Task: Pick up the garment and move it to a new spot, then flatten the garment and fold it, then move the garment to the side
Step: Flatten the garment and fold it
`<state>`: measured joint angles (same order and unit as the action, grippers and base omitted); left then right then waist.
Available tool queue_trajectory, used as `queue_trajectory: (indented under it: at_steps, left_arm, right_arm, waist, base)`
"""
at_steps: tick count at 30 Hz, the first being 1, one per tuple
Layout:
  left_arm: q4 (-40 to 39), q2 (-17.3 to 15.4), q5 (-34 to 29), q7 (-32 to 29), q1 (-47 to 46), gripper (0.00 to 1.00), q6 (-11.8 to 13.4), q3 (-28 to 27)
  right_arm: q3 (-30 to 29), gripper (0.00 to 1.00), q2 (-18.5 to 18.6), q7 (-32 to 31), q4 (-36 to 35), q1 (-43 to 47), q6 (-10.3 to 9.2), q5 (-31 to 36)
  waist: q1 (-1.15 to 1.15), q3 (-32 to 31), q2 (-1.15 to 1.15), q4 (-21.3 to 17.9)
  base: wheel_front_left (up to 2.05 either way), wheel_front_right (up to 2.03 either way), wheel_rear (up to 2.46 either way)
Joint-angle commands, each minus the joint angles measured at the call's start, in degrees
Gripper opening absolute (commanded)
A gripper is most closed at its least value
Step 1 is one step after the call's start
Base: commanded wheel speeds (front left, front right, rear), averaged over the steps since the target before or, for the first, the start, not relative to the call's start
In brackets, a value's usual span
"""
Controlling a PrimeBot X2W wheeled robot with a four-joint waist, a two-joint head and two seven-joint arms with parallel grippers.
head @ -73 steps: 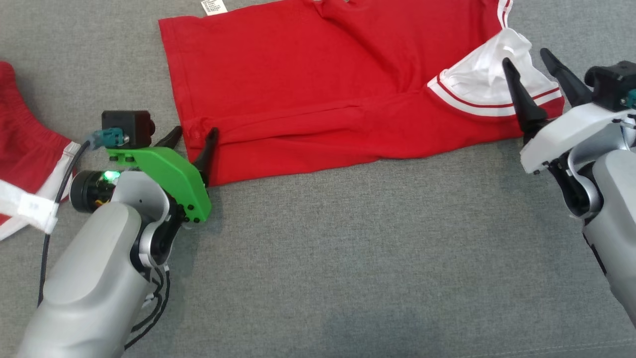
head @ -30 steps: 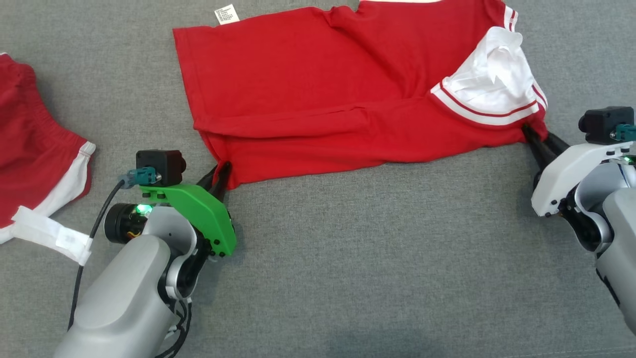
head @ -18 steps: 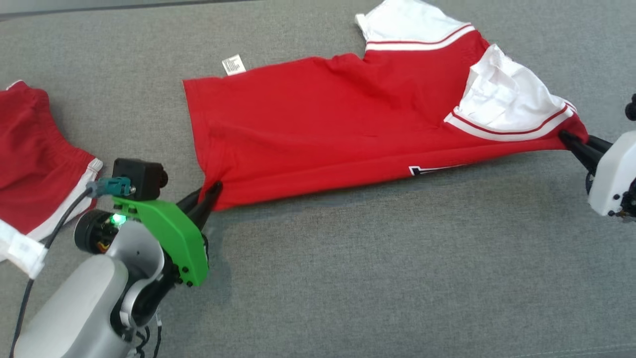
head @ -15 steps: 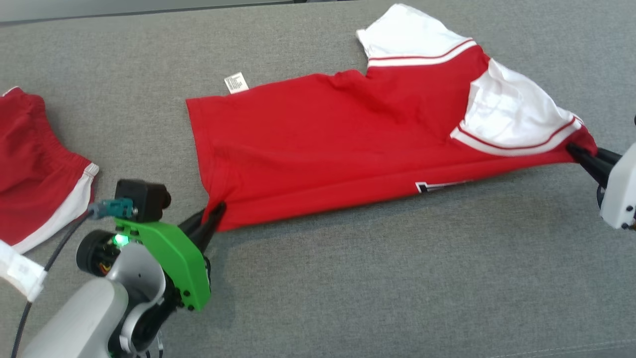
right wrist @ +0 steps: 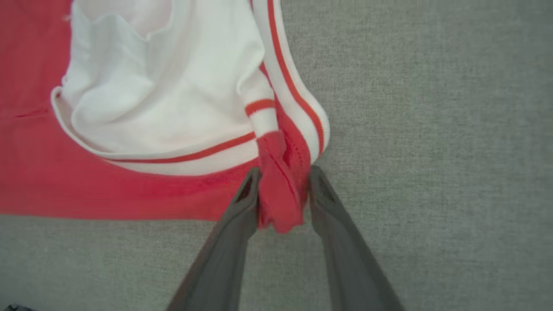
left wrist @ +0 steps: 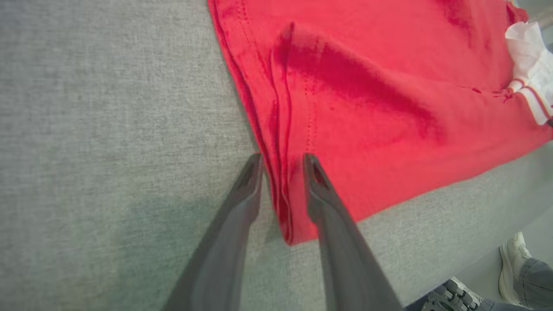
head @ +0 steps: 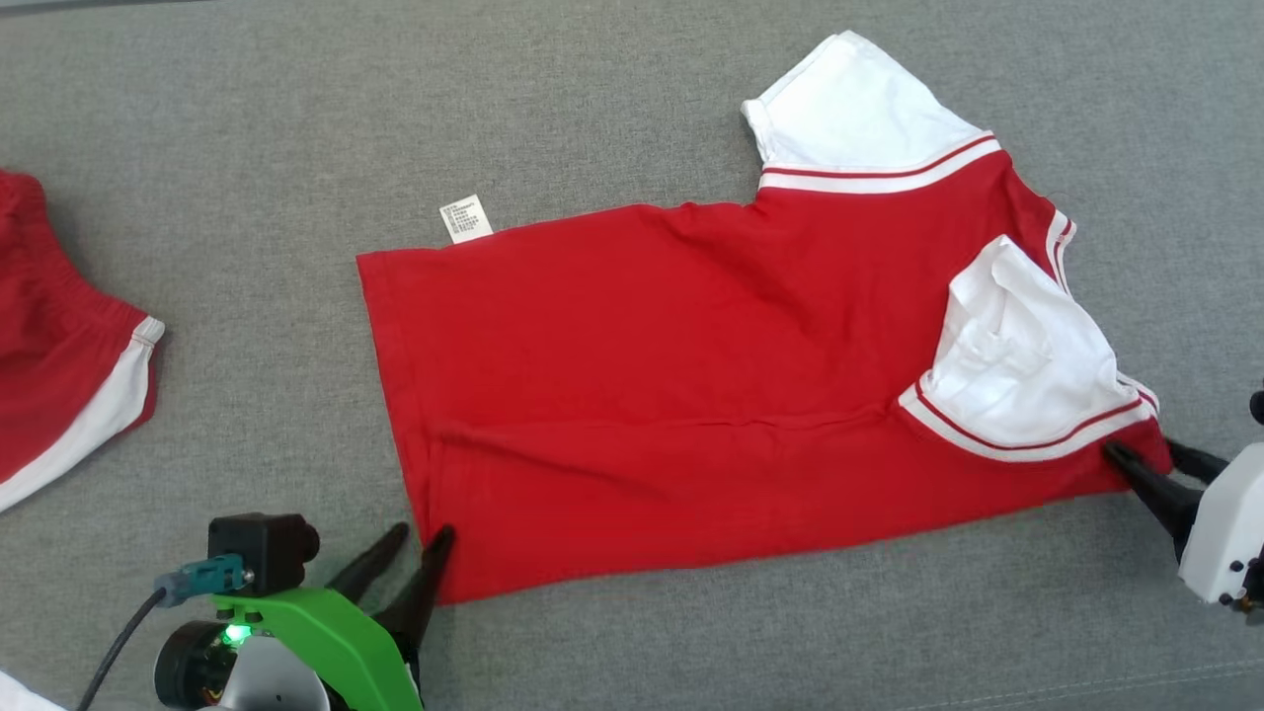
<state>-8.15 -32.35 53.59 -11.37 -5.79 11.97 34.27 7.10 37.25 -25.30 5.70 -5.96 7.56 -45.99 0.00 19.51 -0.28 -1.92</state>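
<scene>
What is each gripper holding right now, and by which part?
The right gripper is opening, no longer holding the red shirt by its bunched corner beside the white sleeve. The left gripper is open, straddling the hem corner, gripping nothing.

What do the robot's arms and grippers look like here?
The left gripper and right gripper each have two long tapered dark fingers. The left sits on a bright green mount carrying a black camera, teal plug and black cable; the right on a white mount.
</scene>
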Motion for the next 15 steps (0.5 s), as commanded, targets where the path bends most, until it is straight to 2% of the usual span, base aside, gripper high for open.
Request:
queue_trajectory:
  at_steps: [1, 4, 8, 10, 13, 15]
  left_arm:
    - [-1.23, -1.04, -0.45, 0.22, 0.83, 1.0, 0.48, -0.56]
    - [-4.26, -2.9, -1.09, 1.09, -0.52, 1.0, 1.52, -2.84]
    - [-6.75, -3.97, -1.11, 0.23, -5.52, 1.0, 1.79, -5.69]
    - [-5.26, -2.33, 0.13, -1.11, -9.8, 1.0, 1.19, -6.16]
    - [-0.37, 0.05, 0.0, -4.13, -18.53, 1.0, -0.36, -5.14]
    - [3.98, 2.04, -0.79, -6.23, -23.99, 1.0, -1.55, -3.42]
  right_arm:
    - [-1.03, 1.0, 0.11, -0.41, -1.73, 0.21, -0.11, 0.76]
    - [-3.12, 1.0, 0.12, -1.19, -6.11, -2.31, -0.08, -1.33]
    - [-5.73, 1.0, 1.03, -1.16, -10.43, -8.47, -0.08, 1.04]
    - [-5.14, 1.0, 0.39, -1.14, -10.43, -13.41, -0.08, 2.96]
    - [-3.19, 1.0, 0.26, -2.14, -6.95, -21.37, -0.1, 6.06]
    - [-1.48, 1.0, -1.09, -1.49, -3.77, -26.93, -0.08, 7.85]
  waist:
    - [0.0, 0.82, 0.28, 0.15]
    - [0.0, 1.69, 0.28, 0.49]
    - [0.0, 3.91, 0.28, 1.7]
    - [0.0, 5.48, 0.28, 2.62]
    - [0.0, 8.33, 0.28, 4.57]
    - [0.0, 10.06, 0.28, 5.79]
  base:
    - [0.0, 0.0, 0.0]
    - [0.0, 0.0, 0.0]
    - [0.0, 0.0, 0.0]
    - [0.0, 0.0, 0.0]
    - [0.0, 0.0, 0.0]
    - [0.0, 0.0, 0.0]
